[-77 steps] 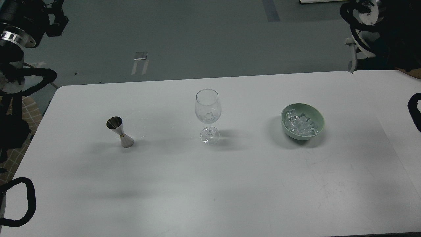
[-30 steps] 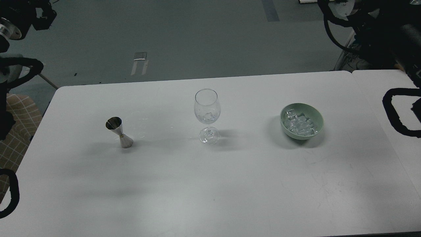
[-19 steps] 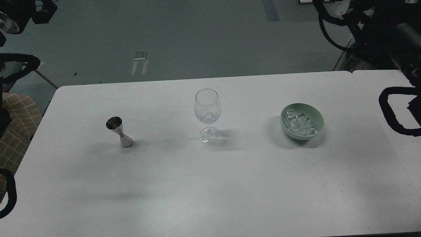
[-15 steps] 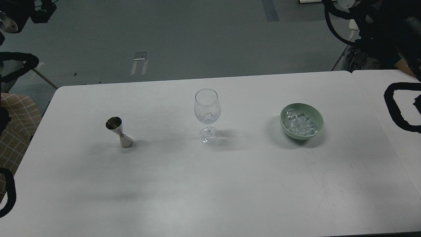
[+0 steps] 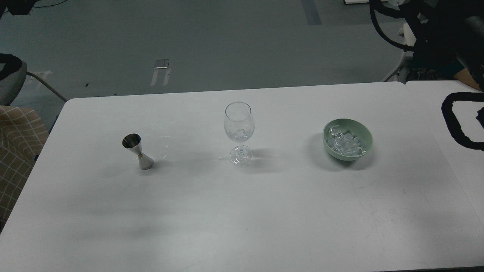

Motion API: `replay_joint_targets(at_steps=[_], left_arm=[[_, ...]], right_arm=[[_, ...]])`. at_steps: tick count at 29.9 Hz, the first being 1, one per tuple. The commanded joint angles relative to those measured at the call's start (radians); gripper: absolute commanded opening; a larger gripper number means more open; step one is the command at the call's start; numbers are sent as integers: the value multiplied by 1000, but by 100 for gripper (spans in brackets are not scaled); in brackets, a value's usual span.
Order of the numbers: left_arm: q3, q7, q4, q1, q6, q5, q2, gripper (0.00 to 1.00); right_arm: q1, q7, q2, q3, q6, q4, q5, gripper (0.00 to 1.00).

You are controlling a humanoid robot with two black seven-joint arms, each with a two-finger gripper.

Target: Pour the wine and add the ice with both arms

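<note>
A white table (image 5: 242, 211) fills most of the head view, and three things stand in a row across its middle, well apart from one another. Toward the left edge stands a steel jigger (image 5: 137, 151), upright on its smaller cone with its open mouth tilted slightly to the far left. At the centre, nearer the far edge than the near one, a clear stemmed glass (image 5: 239, 132) stands upright, and one ice cube (image 5: 240, 133) sits low in its bulb. Toward the right edge a pale green bowl (image 5: 348, 139) rests on the table with a heap of ice (image 5: 345, 142) piled inside it, the cubes lying below the rim. The right arm (image 5: 435, 26) shows only as a dark mass of links and looping cable past the far right corner, with another black cable loop at the right edge; its gripper cannot be made out, so I cannot tell whether the fingers are apart or together. Of the left arm only a dark scrap shows at the far left corner, and its gripper is out of sight
</note>
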Motion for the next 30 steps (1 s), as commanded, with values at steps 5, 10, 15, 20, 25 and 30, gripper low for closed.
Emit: replay_joint_targets(at_steps=[5, 10, 15, 20, 25, 30], left_arm=[[-2, 1, 1, -6, -4, 0, -8, 98], [-2, 3, 1, -17, -4, -1, -5, 98], [-1, 10, 1, -14, 0, -1, -3, 98], [-1, 10, 1, -19, 0, 0, -6, 98], [1, 10, 1, -19, 0, 3, -23, 98], [7, 10, 1, -15, -3, 5, -26, 98]], right_arm=[[0, 0, -14, 0, 0, 0, 0, 100], [0, 0, -15, 0, 1, 0, 0, 100], [2, 0, -15, 0, 1, 2, 0, 100], [0, 0, -15, 0, 0, 9, 0, 100], [0, 0, -23, 0, 0, 11, 0, 100], [-1, 0, -18, -3, 3, 6, -6, 100]])
